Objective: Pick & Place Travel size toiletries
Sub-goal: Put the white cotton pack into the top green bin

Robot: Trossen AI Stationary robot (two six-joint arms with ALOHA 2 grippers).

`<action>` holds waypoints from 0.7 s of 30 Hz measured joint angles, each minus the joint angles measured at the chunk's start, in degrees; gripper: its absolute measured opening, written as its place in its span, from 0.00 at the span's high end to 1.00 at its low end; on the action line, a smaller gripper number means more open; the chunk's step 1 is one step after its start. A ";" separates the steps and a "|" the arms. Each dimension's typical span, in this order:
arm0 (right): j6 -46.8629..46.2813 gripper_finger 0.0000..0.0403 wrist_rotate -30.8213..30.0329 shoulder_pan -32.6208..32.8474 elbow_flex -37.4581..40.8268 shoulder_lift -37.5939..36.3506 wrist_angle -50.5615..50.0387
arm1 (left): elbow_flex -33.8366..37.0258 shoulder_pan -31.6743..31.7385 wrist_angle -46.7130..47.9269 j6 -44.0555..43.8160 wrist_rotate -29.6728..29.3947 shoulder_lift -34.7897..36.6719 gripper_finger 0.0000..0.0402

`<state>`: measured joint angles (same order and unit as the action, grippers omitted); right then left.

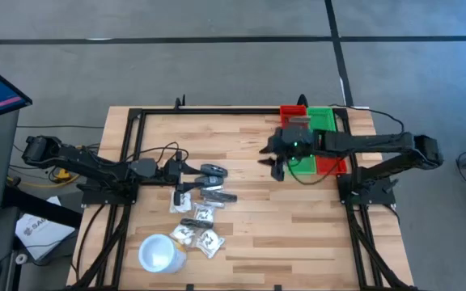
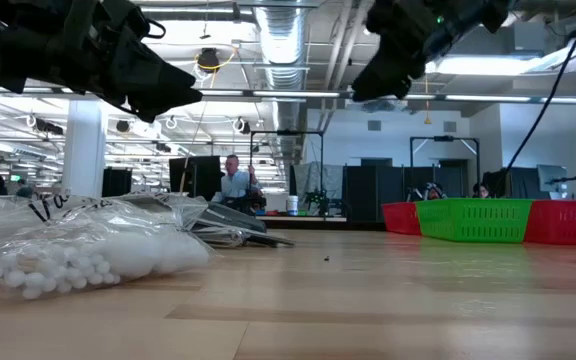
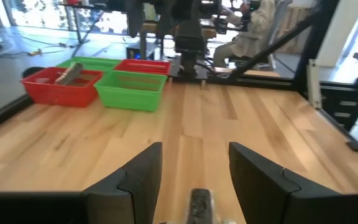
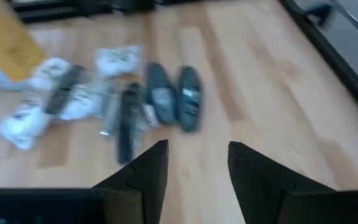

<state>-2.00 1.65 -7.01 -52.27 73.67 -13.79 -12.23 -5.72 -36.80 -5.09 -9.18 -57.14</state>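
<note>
On the tabletop (image 1: 298, 218) the toiletries (image 1: 205, 206) lie heaped toward the near left corner, and the baskets (image 1: 324, 129) sit at the far right edge. My right gripper (image 1: 277, 166) hangs mid-table, jaws apart and empty, facing the pile. I should bring it squarely over one dark tube (image 4: 188, 96) before closing. The left gripper (image 1: 186, 167) waits over the pile, parted, holding nothing.

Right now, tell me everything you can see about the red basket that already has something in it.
The red basket looks like plastic mesh with a solid rim, rectangular and shallow, sitting upright on the wooden table near its far right corner. A green basket stands against its side, with another red one beyond. One dark grey oblong item lies tilted inside, one end propped towards the rim. No tool touches it.
</note>
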 joint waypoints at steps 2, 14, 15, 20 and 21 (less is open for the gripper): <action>-0.02 0.62 0.00 2.40 0.06 1.29 1.22 | 0.00 0.00 0.00 -0.27 1.14 0.00 0.56; 0.88 0.66 -0.11 8.43 0.06 18.97 21.19 | -0.02 -1.51 2.04 -4.04 3.56 -0.02 0.56; 0.68 0.66 -0.11 8.58 0.02 20.40 23.38 | -0.02 -1.87 2.09 -4.32 3.58 -0.02 0.56; -0.46 0.65 0.00 9.42 -1.28 26.08 26.77 | 0.68 -3.48 2.07 -4.42 3.59 -0.02 0.56; -0.48 0.65 0.00 9.78 -1.97 27.23 26.54 | 1.04 -3.66 2.12 -4.52 3.59 -0.02 0.56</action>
<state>-2.48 1.65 2.77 -54.23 100.91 12.75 -11.19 -9.38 -34.67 -9.60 -5.58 -57.17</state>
